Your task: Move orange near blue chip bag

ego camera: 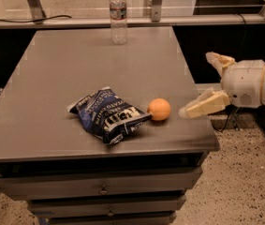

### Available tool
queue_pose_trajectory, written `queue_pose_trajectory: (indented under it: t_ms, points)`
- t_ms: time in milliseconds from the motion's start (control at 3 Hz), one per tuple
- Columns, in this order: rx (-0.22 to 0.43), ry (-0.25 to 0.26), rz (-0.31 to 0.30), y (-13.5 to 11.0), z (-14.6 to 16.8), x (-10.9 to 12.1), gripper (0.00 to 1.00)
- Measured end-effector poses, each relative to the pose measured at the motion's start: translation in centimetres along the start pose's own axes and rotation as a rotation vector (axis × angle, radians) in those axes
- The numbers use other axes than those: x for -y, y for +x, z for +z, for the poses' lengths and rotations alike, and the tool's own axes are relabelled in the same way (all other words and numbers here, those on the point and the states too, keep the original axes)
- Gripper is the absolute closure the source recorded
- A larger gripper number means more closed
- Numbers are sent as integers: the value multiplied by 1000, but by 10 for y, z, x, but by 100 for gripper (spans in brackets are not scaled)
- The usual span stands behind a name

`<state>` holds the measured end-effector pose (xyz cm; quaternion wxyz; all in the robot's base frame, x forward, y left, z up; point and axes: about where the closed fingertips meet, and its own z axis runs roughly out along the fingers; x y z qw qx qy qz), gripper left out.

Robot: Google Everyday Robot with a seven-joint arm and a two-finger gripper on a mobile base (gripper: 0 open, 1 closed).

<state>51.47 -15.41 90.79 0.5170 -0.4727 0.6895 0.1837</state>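
Two things matter here and they're pretty much side by side: the orange (159, 109) sits on the grey table (52, 78) right at the right-hand corner of the blue chip bag (107, 115), so close I honestly can't say whether it's touching the foil or just beside it. The bag lies flat and crumpled toward the front of the tabletop, with the orange on its right. The gripper (196, 84) is out by the right edge of the table, to the right of the orange and apart from it, its two fingers spread wide with nothing between them, so it's not holding anything. One finger (202, 106) reaches low toward the table's right edge, the other sits higher and further back. The only other loose item is a water bottle (118, 15) standing upright way at the back, well apart from everything. My read on progress: the actual job looks done, the orange is near the bag and resting on its own. All that seems left is for the arm to get clear, and the one risk I'd flag is a stray finger nudging the orange, since round fruit rolls easy
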Motion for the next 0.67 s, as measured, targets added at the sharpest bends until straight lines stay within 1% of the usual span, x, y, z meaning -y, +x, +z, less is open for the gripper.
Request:
queue_pose_trajectory:
  t_ms: [333,667]
  points:
    - [13,114,-74,-24,-35,28,0]
    - [15,157,-80,-28,-39,38,0]
